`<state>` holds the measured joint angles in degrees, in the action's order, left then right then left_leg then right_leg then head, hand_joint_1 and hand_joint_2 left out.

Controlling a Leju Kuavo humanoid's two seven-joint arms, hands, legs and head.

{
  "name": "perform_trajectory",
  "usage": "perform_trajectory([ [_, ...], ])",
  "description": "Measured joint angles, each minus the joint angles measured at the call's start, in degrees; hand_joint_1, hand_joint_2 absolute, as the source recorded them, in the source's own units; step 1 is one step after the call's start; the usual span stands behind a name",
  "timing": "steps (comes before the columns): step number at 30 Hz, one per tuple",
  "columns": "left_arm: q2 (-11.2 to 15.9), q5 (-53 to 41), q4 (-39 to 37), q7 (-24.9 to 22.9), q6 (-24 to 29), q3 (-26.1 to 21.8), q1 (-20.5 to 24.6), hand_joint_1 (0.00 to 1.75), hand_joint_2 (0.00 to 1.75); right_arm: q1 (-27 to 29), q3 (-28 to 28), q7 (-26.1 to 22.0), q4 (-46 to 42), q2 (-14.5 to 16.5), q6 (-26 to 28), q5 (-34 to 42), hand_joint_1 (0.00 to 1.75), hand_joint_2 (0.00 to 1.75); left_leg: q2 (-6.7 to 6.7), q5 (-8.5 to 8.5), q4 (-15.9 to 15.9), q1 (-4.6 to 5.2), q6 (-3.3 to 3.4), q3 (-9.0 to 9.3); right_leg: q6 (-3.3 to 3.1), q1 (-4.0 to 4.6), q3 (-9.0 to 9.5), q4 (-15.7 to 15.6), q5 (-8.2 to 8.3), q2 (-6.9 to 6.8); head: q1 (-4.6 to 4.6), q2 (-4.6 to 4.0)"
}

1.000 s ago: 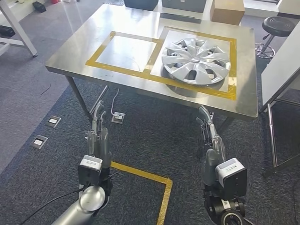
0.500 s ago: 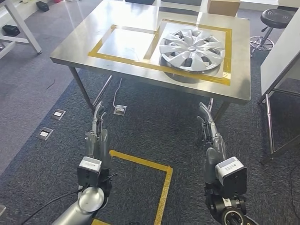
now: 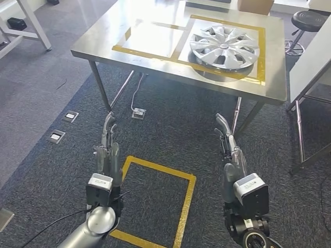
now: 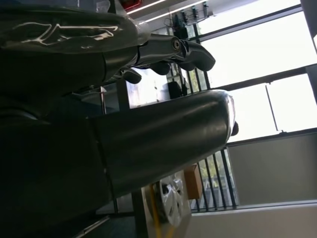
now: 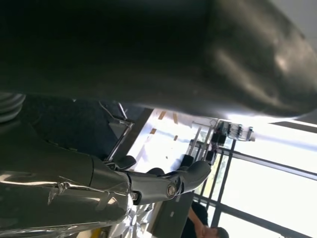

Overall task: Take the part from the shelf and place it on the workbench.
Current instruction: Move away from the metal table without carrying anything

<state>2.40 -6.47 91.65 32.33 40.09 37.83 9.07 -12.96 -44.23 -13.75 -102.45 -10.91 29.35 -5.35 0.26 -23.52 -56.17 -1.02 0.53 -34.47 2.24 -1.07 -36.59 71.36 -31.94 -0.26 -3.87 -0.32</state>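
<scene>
Dark carpet marked with a yellow tape square (image 3: 156, 201) runs up to a steel table (image 3: 117, 44) at twelve o'clock in the head view, with a round stool (image 3: 309, 21) and a white board on a stand (image 3: 308, 64) off at two o'clock. Yellow tape marks two frames on the table. The part, a silver wheel cover (image 3: 224, 48), lies face up inside the frame at one o'clock, flat on the metal and reaching right up to the tape lines.

Both arms hang low in front of the table, well short of it. The left robot hand (image 3: 108, 145) at seven o'clock is released, fingers stretched forward with nothing between them; the left wrist view shows the same. The right robot hand (image 3: 228, 142) at five o'clock is likewise released and holds nothing.

The wheel cover looks like thin moulded plastic: probably light, stiff across the face but springy at the rim, and smooth enough to slip. It is too wide for one palm, so the safest hold is likely a hand on each side of the rim, or fingers hooked through the spoke openings.
</scene>
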Motion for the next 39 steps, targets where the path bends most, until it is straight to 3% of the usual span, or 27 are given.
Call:
perform_trajectory([
  [1, -0.01, -0.09, 0.01, -0.04, 0.0, 0.0, -0.05, 0.0, 0.0, -0.02, -0.01, 0.1, 0.01, 0.0, 0.12, -0.07, 0.0, 0.0, -0.03, 0.39, 0.01, 0.23, 0.0, -0.35, -0.64, 0.31, 2.69, -3.34, 1.7, 0.08, -0.2, -0.01],
  [3, -0.04, -0.19, 0.08, -0.12, 0.0, 0.0, -0.08, 0.0, 0.0, -0.11, 0.01, 0.25, -0.02, -0.01, 0.3, -0.1, 0.0, 0.0, -0.05, 1.16, 0.12, 0.39, -0.22, -0.76, -2.29, 0.99, 8.13, -11.85, 3.06, 0.2, -0.35, 0.0],
  [5, -0.07, -0.21, 0.17, -0.16, 0.0, 0.0, -0.09, 0.0, 0.0, -0.18, 0.03, 0.29, -0.07, -0.02, 0.42, -0.13, 0.0, 0.0, 0.05, 2.16, 0.55, 0.11, -0.93, -0.95, -3.23, 1.57, 10.59, -16.66, 2.8, 0.31, -0.44, 0.0],
  [7, -0.06, -0.21, 0.26, -0.2, 0.0, 0.0, -0.13, 0.0, 0.0, -0.19, 0.01, 0.31, -0.12, -0.01, 0.48, -0.15, 0.0, 0.0, 0.06, 3.19, 1.42, -0.04, -1.73, -1.08, -3.48, 1.63, 10.81, -18.31, 4.1, 0.33, -1.03, -0.01],
  [8, -0.05, -0.21, 0.3, -0.21, 0.0, -0.01, -0.14, 0.0, 0.0, -0.25, 0.0, 0.32, -0.12, -0.01, 0.49, -0.14, 0.0, 0.0, -0.04, 2.8, 1.44, 0.02, -1.99, -1.41, -3.54, 1.44, 10.75, -19.14, 5.06, 0.24, -1.27, 0.0],
  [10, -0.01, -0.21, 0.34, -0.27, 0.01, -0.03, -0.17, 0.0, 0.0, -0.39, -0.02, 0.35, -0.12, 0.0, 0.46, -0.13, 0.0, 0.0, -0.25, -1.28, -1.9, 0.12, -2.35, -3.04, -3.66, 0.89, 10.14, -20.73, 6.86, -0.04, -0.93, -0.01],
  [12, 0.06, -0.21, 0.34, -0.34, 0.02, -0.04, -0.3, 0.0, 0.0, -0.43, -0.05, 0.39, -0.11, 0.0, 0.29, -0.09, 0.0, 0.0, -0.31, -6.41, -9.16, -0.04, -2.83, -5.19, -3.61, 0.91, 8.57, -20.83, 8.11, -0.19, -0.16, -0.01],
  [13, 0.09, -0.21, 0.34, -0.37, 0.02, -0.04, -0.38, 0.0, 0.0, -0.41, -0.08, 0.4, -0.1, 0.0, 0.14, -0.06, 0.0, 0.0, -0.31, -7.32, -12.5, -0.14, -3.14, -5.86, -3.49, 0.91, 7.82, -20.74, 8.64, -0.19, 0.1, 0.0],
  [14, 0.11, -0.22, 0.34, -0.4, 0.02, -0.04, -0.42, 0.0, 0.0, -0.39, -0.12, 0.41, -0.09, 0.0, -0.06, 0.01, 0.0, 0.0, -0.31, -6.82, -14.45, -0.27, -3.44, -5.91, -3.36, 0.84, 7.07, -20.54, 9.11, -0.15, 0.37, 0.0],
  [15, 0.14, -0.25, 0.34, -0.44, 0.02, -0.04, -0.44, 0.0, 0.0, -0.39, -0.15, 0.41, -0.08, 0.0, -0.22, 0.08, 0.0, 0.0, -0.32, -5.3, -14.49, -0.45, -3.71, -5.06, -3.13, 0.73, 6.28, -20.23, 9.52, 0.03, 0.6, 0.0],
  [17, 0.17, -0.34, 0.34, -0.5, 0.02, -0.04, -0.44, 0.0, 0.0, -0.41, -0.19, 0.41, -0.08, 0.0, -0.45, 0.21, 0.0, 0.0, -1.07, -2.5, -8.59, -1.01, -4.15, -0.44, -2.53, 0.45, 4.64, -19.12, 10.08, 0.6, 1.03, 0.0],
  [19, 0.16, -0.38, 0.36, -0.5, 0.02, -0.04, -0.49, 0.0, 0.0, -0.49, -0.16, 0.39, -0.11, 0.0, -0.56, 0.28, 0.0, 0.0, -2.62, -2.84, -1.2, -1.29, -4.02, 4.37, -1.87, 0.41, 3.1, -17.74, 10.42, 1.34, 1.47, 0.0],
  [20, 0.16, -0.37, 0.37, -0.5, 0.02, -0.04, -0.53, 0.0, 0.0, -0.5, -0.15, 0.36, -0.14, 0.0, -0.64, 0.32, 0.0, 0.0, -3.03, -3.54, 0.7, -1.28, -3.69, 5.45, -1.5, 0.46, 2.56, -17.28, 10.65, 1.76, 1.54, 0.01],
  [22, 0.17, -0.37, 0.39, -0.5, 0.02, -0.04, -0.62, 0.0, 0.0, -0.42, -0.14, 0.32, -0.16, -0.01, -0.79, 0.52, 0.0, 0.0, -2.24, -3.61, 1.24, -1.08, -2.51, 5.42, -0.71, 0.34, 1.92, -17.06, 11.24, 2.54, 1.31, 0.0],
  [24, 0.14, -0.35, 0.39, -0.5, 0.02, -0.04, -0.62, 0.0, 0.0, -0.28, -0.12, 0.31, -0.16, -0.02, -0.84, 0.8, 0.0, 0.0, -1.04, -3.0, 1.4, -1.08, -1.28, 5.0, -0.12, 0.07, 0.73, -15.34, 9.87, 2.16, 0.9, 0.0],
  [25, 0.13, -0.31, 0.39, -0.5, 0.01, -0.04, -0.61, 0.0, 0.0, -0.22, -0.1, 0.32, -0.15, -0.02, -0.86, 0.9, 0.0, 0.0, -0.44, -2.66, 1.49, -1.15, -0.79, 4.69, 0.08, -0.02, -0.38, -12.77, 7.96, 1.65, 0.56, 0.0],
  [27, 0.11, -0.22, 0.4, -0.5, 0.0, -0.04, -0.68, 0.0, 0.0, -0.13, -0.09, 0.32, -0.14, -0.02, -0.94, 0.98, 0.0, 0.0, 0.62, -2.07, 1.48, -1.1, -0.3, 3.89, 0.53, -0.09, -3.16, -4.61, 3.11, 0.9, -0.33, 0.01],
  [28, 0.11, -0.19, 0.39, -0.5, 0.0, -0.04, -0.73, 0.0, 0.0, -0.06, -0.09, 0.34, -0.14, -0.02, -1.0, 0.98, 0.0, 0.0, 1.17, -1.8, 1.46, -1.08, -0.26, 3.47, 0.74, -0.12, -4.01, -1.1, 1.48, 0.8, -0.71, 0.01],
  [29, 0.11, -0.19, 0.39, -0.5, 0.0, -0.04, -0.77, 0.0, 0.0, 0.01, -0.1, 0.35, -0.14, -0.02, -1.07, 0.99, 0.0, 0.0, 1.69, -1.54, 1.44, -1.07, -0.29, 3.12, 0.87, -0.15, -3.95, 0.6, 0.82, 0.71, -1.01, 0.01],
  [30, 0.11, -0.22, 0.39, -0.5, 0.0, -0.04, -0.81, 0.0, 0.0, 0.07, -0.11, 0.37, -0.14, -0.02, -1.18, 1.02, 0.0, 0.0, 2.18, -1.33, 1.42, -1.06, -0.38, 2.88, 0.9, -0.18, -2.6, -0.22, 1.28, 0.56, -1.33, 0.01],
  [31, 0.11, -0.28, 0.39, -0.5, 0.0, -0.04, -0.82, 0.0, 0.0, 0.08, -0.11, 0.38, -0.14, -0.02, -1.29, 1.07, 0.0, 0.0, 2.66, -1.18, 1.41, -1.07, -0.48, 2.75, 0.82, -0.2, -0.14, -3.36, 2.59, 0.18, -1.67, 0.0],
  [33, 0.11, -0.5, 0.44, -0.5, 0.0, -0.04, -0.83, 0.0, 0.0, 0.01, -0.09, 0.38, -0.14, -0.02, -1.49, 1.16, 0.0, 0.0, 3.55, -0.93, 1.4, -0.96, -0.85, 2.73, 0.35, 0.18, 5.43, -12.09, 5.03, -2.19, -2.31, 0.0],
  [34, 0.11, -0.62, 0.47, -0.5, 0.0, -0.04, -0.85, 0.0, 0.0, -0.06, -0.07, 0.35, -0.15, -0.01, -1.56, 1.19, 0.0, 0.0, 3.98, -0.78, 1.4, -0.85, -1.11, 2.69, -0.01, 0.51, 7.12, -15.23, 5.5, -3.32, -2.58, 0.0],
  [35, 0.1, -0.72, 0.5, -0.5, 0.0, -0.04, -0.88, 0.0, 0.0, -0.1, -0.06, 0.33, -0.15, -0.01, -1.59, 1.2, 0.0, 0.0, 4.48, -0.62, 1.4, -0.74, -1.39, 2.66, -0.36, 0.85, 7.82, -16.94, 5.51, -4.06, -2.73, 0.0],
  [37, 0.08, -0.9, 0.55, -0.52, 0.0, -0.04, -0.93, 0.0, 0.0, -0.05, -0.05, 0.28, -0.16, -0.01, -1.67, 1.22, 0.0, 0.0, 5.57, -0.31, 1.59, -0.61, -2.01, 2.69, -1.06, 1.16, 7.57, -17.55, 5.53, -3.43, -2.67, 0.01],
  [39, 0.07, -1.07, 0.69, -0.6, 0.0, -0.07, -0.94, 0.0, 0.0, 0.0, -0.06, 0.22, -0.17, -0.01, -1.8, 1.22, 0.0, 0.0, 4.71, -1.41, 0.41, -0.67, -2.59, 2.36, -1.9, 0.91, 7.61, -17.95, 6.24, -2.27, -2.27, 0.01],
])
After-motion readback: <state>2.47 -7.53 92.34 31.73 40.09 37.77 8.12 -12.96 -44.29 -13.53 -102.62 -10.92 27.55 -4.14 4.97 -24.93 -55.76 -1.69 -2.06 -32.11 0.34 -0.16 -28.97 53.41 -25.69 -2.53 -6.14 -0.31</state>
